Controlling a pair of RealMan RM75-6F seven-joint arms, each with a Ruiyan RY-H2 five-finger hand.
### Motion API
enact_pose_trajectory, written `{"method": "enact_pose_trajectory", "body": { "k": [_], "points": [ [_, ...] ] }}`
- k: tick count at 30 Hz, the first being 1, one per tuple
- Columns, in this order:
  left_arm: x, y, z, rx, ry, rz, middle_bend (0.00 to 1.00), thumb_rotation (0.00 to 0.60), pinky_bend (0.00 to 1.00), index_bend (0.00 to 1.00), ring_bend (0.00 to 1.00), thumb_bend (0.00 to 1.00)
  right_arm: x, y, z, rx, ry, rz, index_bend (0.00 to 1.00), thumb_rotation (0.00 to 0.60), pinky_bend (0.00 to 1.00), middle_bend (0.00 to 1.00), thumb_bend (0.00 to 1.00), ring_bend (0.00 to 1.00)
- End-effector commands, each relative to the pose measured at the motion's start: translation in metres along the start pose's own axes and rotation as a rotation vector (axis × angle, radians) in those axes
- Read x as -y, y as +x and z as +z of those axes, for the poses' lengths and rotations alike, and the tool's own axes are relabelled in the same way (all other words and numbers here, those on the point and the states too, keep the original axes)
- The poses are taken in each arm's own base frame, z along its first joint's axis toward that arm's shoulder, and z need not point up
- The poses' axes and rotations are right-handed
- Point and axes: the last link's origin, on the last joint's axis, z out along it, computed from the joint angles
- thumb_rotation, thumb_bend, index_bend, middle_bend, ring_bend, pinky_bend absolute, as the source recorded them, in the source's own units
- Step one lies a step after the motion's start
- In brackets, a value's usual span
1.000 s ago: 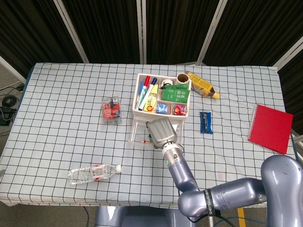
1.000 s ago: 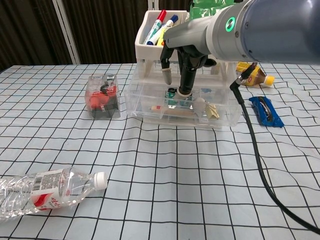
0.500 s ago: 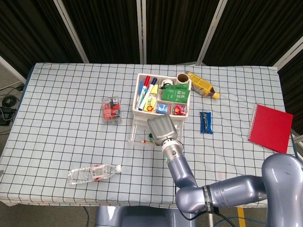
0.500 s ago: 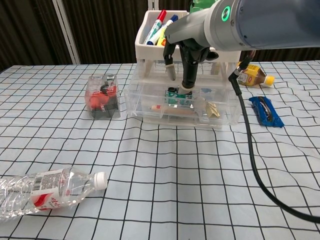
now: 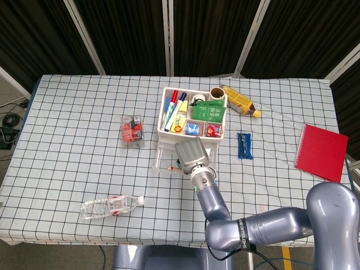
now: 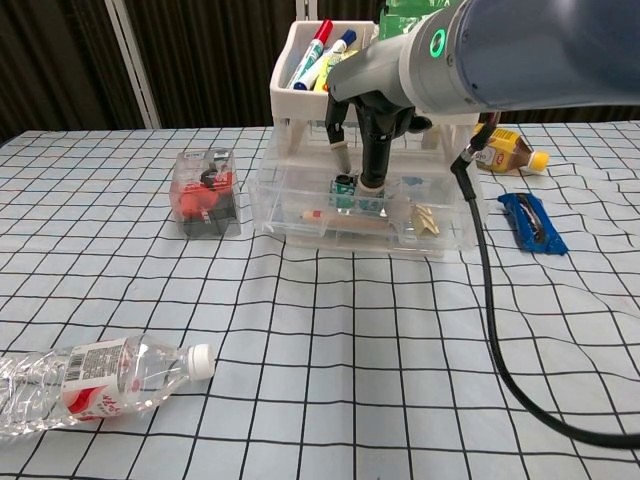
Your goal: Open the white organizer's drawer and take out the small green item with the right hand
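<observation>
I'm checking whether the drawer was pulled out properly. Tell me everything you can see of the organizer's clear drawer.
The clear drawer looks like transparent plastic, pulled out toward the robot from under the white organizer and held above the checked tablecloth. Inside lie a small green item, a thin stick with a red tip and a folded yellowish piece. The right hand reaches down into it, fingers at the green item.

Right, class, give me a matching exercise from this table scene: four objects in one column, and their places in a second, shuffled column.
Things:
1. red notebook
2. clear water bottle
3. blue snack wrapper
4. small green item

Places:
A. lying near the table's front left
B. inside the open clear drawer, under the right hand
C. at the table's far right edge
D. just right of the white organizer

Pairs: 1-C, 2-A, 3-D, 4-B
</observation>
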Motion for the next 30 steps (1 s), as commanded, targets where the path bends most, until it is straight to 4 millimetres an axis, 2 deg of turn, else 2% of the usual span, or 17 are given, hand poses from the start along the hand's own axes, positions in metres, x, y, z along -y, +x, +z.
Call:
{"method": "enact_pose_trajectory", "body": {
  "k": [1, 6, 11, 13, 30],
  "points": [
    [0.0004, -0.0001, 0.0001, 0.002, -0.001, 0.000, 0.00, 0.600, 0.00, 0.00, 0.00, 0.00, 0.0021, -0.0027, 0.0023, 0.003, 0.002, -0.003, 0.51, 0.600, 0.86, 1.00, 0.18, 1.00],
    [-0.0001, -0.0001, -0.0001, 0.003, -0.005, -0.001, 0.00, 0.600, 0.00, 0.00, 0.00, 0.00, 0.0030, -0.0057, 0.0046, 0.003, 0.003, -0.003, 0.54, 0.600, 0.86, 1.00, 0.25, 1.00],
    [0.0002, -0.0001, 0.0001, 0.003, -0.003, -0.002, 0.00, 0.600, 0.00, 0.00, 0.00, 0.00, 0.0031, -0.0064, 0.0055, -0.007, 0.009, 0.005, 0.59, 0.600, 0.86, 1.00, 0.38, 1.00],
    [-0.0002, -0.0004, 0.0001, 0.004, -0.005, -0.001, 0.00, 0.600, 0.00, 0.00, 0.00, 0.00, 0.0030, -0.0055, 0.0052, -0.017, 0.014, 0.009, 0.60, 0.600, 0.86, 1.00, 0.40, 1.00],
    [-0.0010, -0.0006, -0.0005, 0.004, -0.007, 0.001, 0.00, 0.600, 0.00, 0.00, 0.00, 0.00, -0.0011, 0.0003, -0.0029, -0.033, 0.008, 0.010, 0.63, 0.600, 0.86, 1.00, 0.42, 1.00]
  ]
}}
